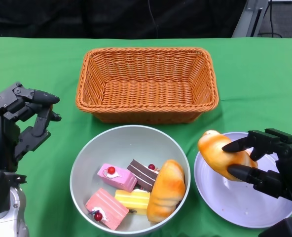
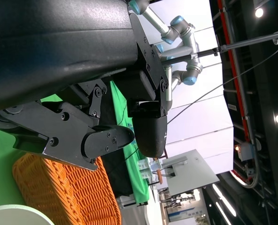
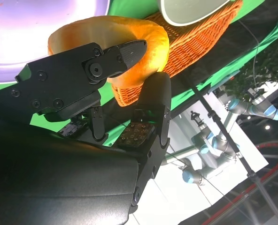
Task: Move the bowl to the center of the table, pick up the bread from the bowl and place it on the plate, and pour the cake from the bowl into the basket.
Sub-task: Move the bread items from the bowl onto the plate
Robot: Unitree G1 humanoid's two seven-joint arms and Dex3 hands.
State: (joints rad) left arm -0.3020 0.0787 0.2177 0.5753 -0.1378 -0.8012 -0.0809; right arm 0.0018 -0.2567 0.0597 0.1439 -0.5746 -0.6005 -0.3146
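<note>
right hand (image 1: 264, 160): we grip a bread roll (image 1: 224, 154) over the plate (image 1: 235, 202) | left hand (image 1: 25, 121): holds nothing, fingers closed, beside the bowl (image 1: 82, 163) | bowl: second bread roll (image 1: 166, 190), cake slices (image 1: 119, 190) | basket (image 1: 147, 84) behind bowl

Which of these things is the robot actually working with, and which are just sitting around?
Part of the job:
- round grey bowl holding small cake pieces and a golden bread roll
- second golden bread roll, held by the right hand
- pale round plate
- orange wicker basket

Just there:
- green tablecloth
</note>
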